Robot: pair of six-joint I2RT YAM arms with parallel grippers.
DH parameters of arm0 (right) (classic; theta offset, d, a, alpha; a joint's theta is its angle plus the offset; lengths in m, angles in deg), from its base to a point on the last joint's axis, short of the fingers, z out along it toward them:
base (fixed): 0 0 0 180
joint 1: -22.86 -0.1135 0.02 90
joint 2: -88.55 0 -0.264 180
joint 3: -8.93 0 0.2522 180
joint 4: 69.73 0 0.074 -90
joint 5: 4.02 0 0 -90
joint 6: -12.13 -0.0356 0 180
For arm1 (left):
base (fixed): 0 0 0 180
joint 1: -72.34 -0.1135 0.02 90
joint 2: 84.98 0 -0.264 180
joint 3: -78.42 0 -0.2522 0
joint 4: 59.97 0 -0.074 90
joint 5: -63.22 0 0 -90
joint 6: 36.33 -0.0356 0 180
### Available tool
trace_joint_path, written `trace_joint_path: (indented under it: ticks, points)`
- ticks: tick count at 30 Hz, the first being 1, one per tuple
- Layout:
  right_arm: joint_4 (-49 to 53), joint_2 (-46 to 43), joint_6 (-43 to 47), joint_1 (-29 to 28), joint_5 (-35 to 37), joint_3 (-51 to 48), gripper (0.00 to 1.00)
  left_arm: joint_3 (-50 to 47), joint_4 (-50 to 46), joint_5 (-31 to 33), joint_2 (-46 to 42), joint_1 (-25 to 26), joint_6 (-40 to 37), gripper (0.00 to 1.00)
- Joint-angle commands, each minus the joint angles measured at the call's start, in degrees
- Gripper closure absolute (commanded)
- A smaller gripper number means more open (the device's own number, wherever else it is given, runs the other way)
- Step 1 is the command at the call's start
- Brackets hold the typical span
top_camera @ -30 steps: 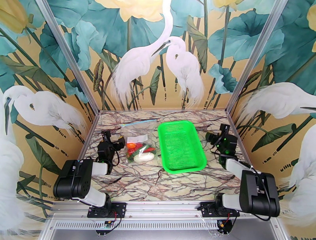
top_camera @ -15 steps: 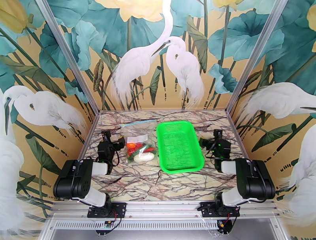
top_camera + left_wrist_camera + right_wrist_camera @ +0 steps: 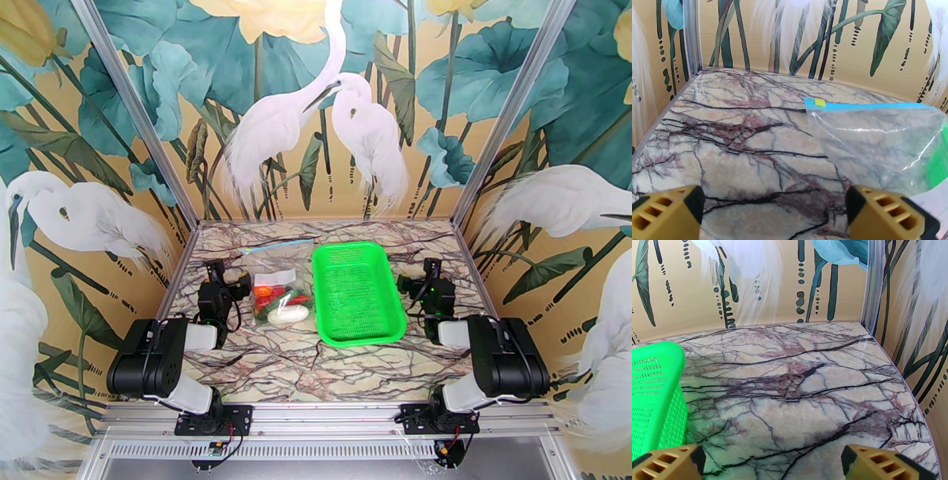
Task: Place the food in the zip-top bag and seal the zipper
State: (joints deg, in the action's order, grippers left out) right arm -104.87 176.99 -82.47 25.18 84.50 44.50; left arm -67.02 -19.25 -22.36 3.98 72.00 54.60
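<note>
The clear zip-top bag (image 3: pixel 278 264) lies flat left of centre, its light blue zipper (image 3: pixel 276 245) along the far edge. The food (image 3: pixel 280 304), small red, orange, green and white toy vegetables, is bunched at the bag's near end and appears to be inside it. My left gripper (image 3: pixel 229 278) stands open just left of the bag, holding nothing. In the left wrist view the left gripper (image 3: pixel 774 217) faces bare table, with the bag (image 3: pixel 877 142) and zipper (image 3: pixel 865 106) to its right. My right gripper (image 3: pixel 417 283) is open beside the basket's right side, and stays empty in the right wrist view (image 3: pixel 770 467).
A green mesh basket (image 3: pixel 359 294) stands empty at the table's centre, between the bag and my right gripper; its corner (image 3: pixel 653 398) is at the left of the right wrist view. Painted walls close the table on three sides.
My right arm has pulled in and its gripper has moved left up to the basket's right side. The basket has shifted slightly left. The left arm and bag have barely moved.
</note>
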Motion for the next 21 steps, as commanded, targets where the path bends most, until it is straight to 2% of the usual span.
trace_joint_path:
  ticks: [1, 3, 21]
  points:
    - [-0.41, 0.32, 0.56, -0.21, 1.32, 0.96, 0.01, 0.55, 0.73, -0.84, 0.42, 0.51, -1.84, 0.00]
    - [-0.49, 0.31, 0.55, -0.22, 1.37, 0.96, 0.01, 0.65, 0.38, -2.96, 0.40, 0.51, -2.57, 0.00]
    - [-0.58, 0.24, 0.53, -0.20, 1.38, 0.90, 0.01, 0.64, 0.34, -3.28, 0.33, 0.52, -2.55, 0.00]
